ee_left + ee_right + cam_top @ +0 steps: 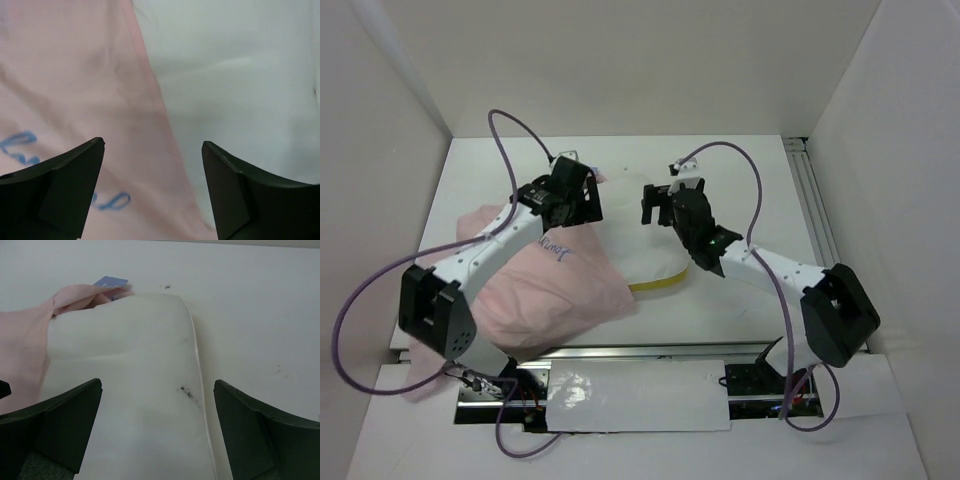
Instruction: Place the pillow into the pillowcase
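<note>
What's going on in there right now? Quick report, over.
Left gripper open, over pillowcase edge. Right gripper open, above pillow, holding nothing. Pillow partly under pillowcase, right part bare. No obstruction seen.

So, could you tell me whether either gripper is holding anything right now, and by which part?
Nothing is held. The left gripper is open over the pillowcase edge, and the right gripper is open over the pillow.
</note>
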`<state>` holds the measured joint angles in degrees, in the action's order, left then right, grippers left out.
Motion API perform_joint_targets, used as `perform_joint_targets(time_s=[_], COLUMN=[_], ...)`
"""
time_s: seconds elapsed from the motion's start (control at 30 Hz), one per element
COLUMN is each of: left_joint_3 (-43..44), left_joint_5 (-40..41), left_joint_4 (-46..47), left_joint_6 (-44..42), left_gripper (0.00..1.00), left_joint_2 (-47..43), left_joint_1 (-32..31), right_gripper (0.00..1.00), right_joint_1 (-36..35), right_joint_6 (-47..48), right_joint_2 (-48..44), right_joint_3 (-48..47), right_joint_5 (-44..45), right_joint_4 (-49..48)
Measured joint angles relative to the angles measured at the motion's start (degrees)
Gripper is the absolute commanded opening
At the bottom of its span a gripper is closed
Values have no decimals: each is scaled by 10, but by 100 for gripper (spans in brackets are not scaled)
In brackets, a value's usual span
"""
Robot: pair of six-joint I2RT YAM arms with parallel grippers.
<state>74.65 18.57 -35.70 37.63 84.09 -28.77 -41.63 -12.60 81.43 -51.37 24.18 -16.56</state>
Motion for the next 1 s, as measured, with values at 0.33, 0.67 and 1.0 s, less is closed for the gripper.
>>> perform_joint_targets(time_s=[0.33, 0.67, 1.0], left_joint_3=[195, 236, 247], left_joint_5=[10, -28, -35], left_joint_4=[0, 16, 26], left_joint_6=[-30, -76, -90], left_gripper=[81, 59, 0], left_joint_2=[233, 307, 335], left_joint_1=[107, 130, 131], right_gripper=[100, 100, 100], right_joint_1=[79, 112, 122], right_joint_6=[1, -15, -24], right_joint_2=[133, 235, 281], right_joint_3=[-76, -169, -196], right_joint_5=[-135, -141, -193], right_joint_4=[25, 39, 38])
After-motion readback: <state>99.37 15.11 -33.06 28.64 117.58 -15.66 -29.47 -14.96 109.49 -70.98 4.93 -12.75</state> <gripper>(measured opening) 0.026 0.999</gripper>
